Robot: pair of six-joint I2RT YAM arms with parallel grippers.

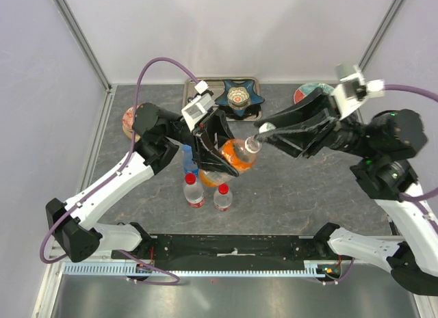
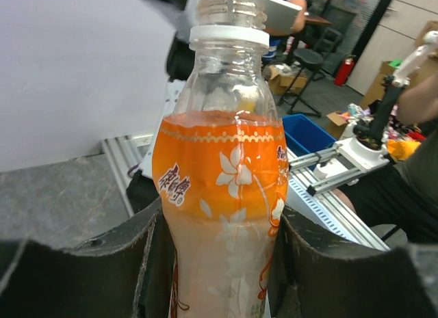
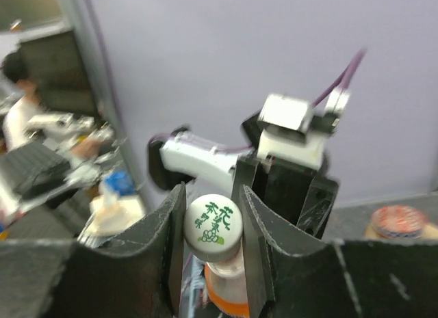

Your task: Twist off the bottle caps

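My left gripper [image 1: 213,151] is shut on the orange-liquid bottle [image 1: 234,161] and holds it tilted above the table, neck toward the right. In the left wrist view the fingers [image 2: 102,263] clamp the bottle's body [image 2: 219,167]; bare threads show above its white neck ring. My right gripper [image 1: 264,133] is shut on the white cap [image 1: 264,128], lifted clear of the bottle's mouth. The right wrist view shows the cap [image 3: 213,220], with green print, between my fingers. Two clear bottles [image 1: 194,191] [image 1: 223,197] with red caps stand in front. The blue bottle [image 1: 189,157] is partly hidden behind the left gripper.
A tray [image 1: 205,85] at the back holds a dark blue star-shaped dish [image 1: 239,96]. One patterned plate [image 1: 131,120] lies at the back left and another [image 1: 306,92] at the back right. Frame posts mark the table's corners.
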